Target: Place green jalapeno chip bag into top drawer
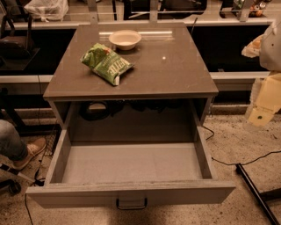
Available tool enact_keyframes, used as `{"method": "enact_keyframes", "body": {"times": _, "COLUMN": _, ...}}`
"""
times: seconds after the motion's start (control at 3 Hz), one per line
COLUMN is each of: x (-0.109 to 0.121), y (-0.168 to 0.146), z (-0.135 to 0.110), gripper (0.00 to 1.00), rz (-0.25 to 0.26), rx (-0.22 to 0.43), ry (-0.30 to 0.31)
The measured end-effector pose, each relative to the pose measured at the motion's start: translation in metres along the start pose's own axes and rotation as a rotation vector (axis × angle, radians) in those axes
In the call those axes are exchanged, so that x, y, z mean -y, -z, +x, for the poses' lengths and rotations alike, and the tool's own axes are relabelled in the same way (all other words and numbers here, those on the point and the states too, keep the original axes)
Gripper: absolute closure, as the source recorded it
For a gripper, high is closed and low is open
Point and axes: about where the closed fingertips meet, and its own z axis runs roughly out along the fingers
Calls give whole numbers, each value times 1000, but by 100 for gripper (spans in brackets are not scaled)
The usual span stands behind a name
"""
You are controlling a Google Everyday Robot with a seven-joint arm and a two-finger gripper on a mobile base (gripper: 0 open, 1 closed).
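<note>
The green jalapeno chip bag (106,63) lies flat on the cabinet top (175,74), left of centre, just in front of a round cream bowl (125,39). The top drawer (131,192) is pulled fully open below. Its grey floor is bare and its dark handle (131,204) is at the middle of the front panel. My gripper (262,105) shows as a cream-yellow shape at the right edge of the view. It is to the right of the cabinet, higher than its top, well apart from the bag and holding nothing that I can see.
A seated person's leg and tan shoe (27,150) are at the left beside the drawer. Black cables (246,160) and a dark bar (257,193) lie on the floor to the right. A white plastic bag (46,9) sits on the shelf behind.
</note>
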Motion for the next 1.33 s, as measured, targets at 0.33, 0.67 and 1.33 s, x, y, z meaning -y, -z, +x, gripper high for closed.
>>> {"method": "enact_keyframes", "body": {"times": 0.33, "x": 0, "y": 0, "z": 0, "gripper": 0, "rz": 0, "rx": 0, "ry": 0}}
{"method": "enact_keyframes", "body": {"times": 0.67, "x": 22, "y": -24, "z": -27, "gripper": 0, "rz": -34, "rx": 60, "ry": -61}}
{"method": "enact_keyframes", "body": {"times": 1.33, "x": 86, "y": -91, "z": -124, "gripper": 0, "rz": -86, "rx": 276, "ry": -281}}
